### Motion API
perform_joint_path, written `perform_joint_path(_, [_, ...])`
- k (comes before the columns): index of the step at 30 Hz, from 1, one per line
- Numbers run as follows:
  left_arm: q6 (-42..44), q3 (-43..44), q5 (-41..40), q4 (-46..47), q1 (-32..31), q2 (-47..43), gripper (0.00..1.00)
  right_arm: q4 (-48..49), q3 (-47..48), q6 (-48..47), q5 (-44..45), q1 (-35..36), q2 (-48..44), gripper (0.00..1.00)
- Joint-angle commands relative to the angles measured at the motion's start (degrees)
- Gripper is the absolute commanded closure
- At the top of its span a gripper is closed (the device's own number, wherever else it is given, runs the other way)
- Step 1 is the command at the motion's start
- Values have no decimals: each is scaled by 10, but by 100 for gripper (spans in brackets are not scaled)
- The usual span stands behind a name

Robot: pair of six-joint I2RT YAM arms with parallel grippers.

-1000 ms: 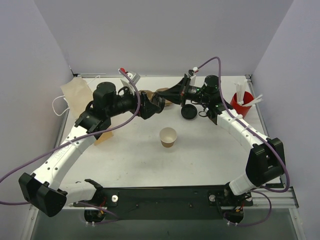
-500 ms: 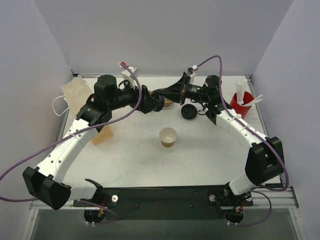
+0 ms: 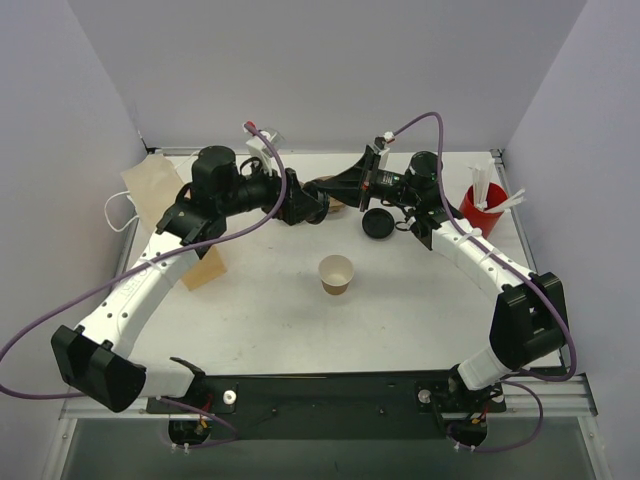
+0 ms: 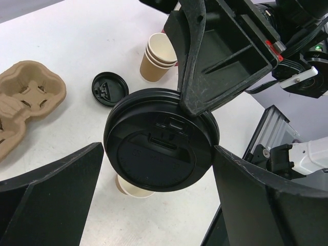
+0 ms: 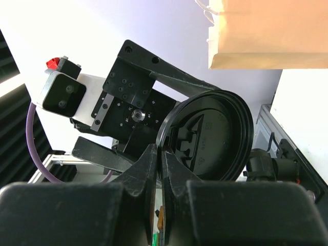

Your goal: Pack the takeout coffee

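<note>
Pale lavender walls (image 3: 330, 70) enclose a white table (image 3: 270, 310) on three sides.

Robot lab test cell. White table (image 3: 270, 320) boxed in by plain blank panels (image 3: 330, 70) at its back and both sides. Two arms sit on a black plate (image 3: 330, 392) at its near edge, beside aluminium extrusion frame (image 3: 560, 402). Loose purple cables (image 3: 425, 120) loop above it. Staged props on it: kraft cup (image 3: 336, 274), paper bag (image 3: 150, 185), red cup (image 3: 483, 212).

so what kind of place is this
Probably a robot test bench staged as a takeout coffee counter, not a cafe: bare pale walls box in a white table, with a pulp cup carrier, paper bag and red cup of sticks.
</note>
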Motion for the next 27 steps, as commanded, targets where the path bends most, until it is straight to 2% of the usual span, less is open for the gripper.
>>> perform_joint_path(1, [5,31,25,10,12,4,2,64,9,7,-21,2,-4,100])
perform_joint_path(13, [-4,27,53,8,25,4,3,72,21,9,-26,6,3,100])
perform_joint_path(27, [-12,22,41,9,25,9,17,66,26,3,-24,9,8,100])
